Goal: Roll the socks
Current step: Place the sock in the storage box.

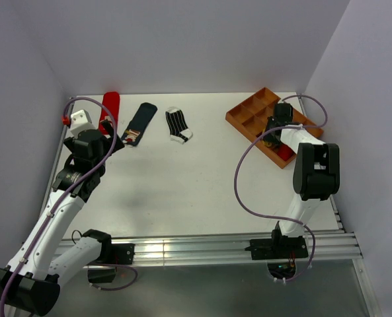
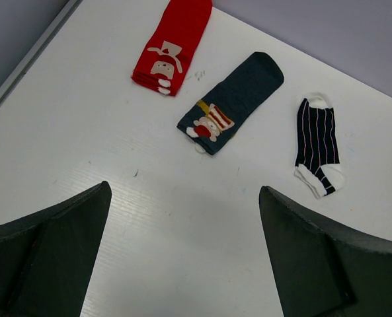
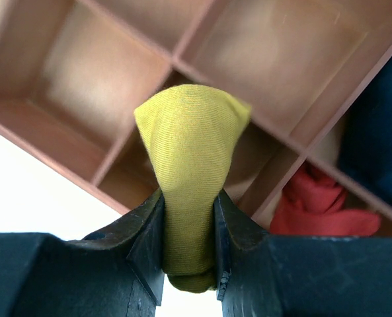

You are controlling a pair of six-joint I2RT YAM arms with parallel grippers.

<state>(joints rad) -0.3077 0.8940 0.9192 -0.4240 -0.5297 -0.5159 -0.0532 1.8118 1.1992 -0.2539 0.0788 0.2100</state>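
We pinch the mustard sock (image 3: 189, 139) in our right gripper (image 3: 188, 224) just above an empty compartment of the tray (image 3: 43, 153); our left gripper (image 2: 182, 224) hangs open.

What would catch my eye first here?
The right gripper pinches a mustard yellow sock over a brown divided tray at far right, a bunched red sock in one compartment. At far left, a flat red sock, a navy patched sock and a striped sock lie before the open left gripper.

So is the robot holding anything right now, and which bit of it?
Yes. The right tool pinches the yellow sock near one end, and the rest bulges out past it. The left tool is open and holds nothing.
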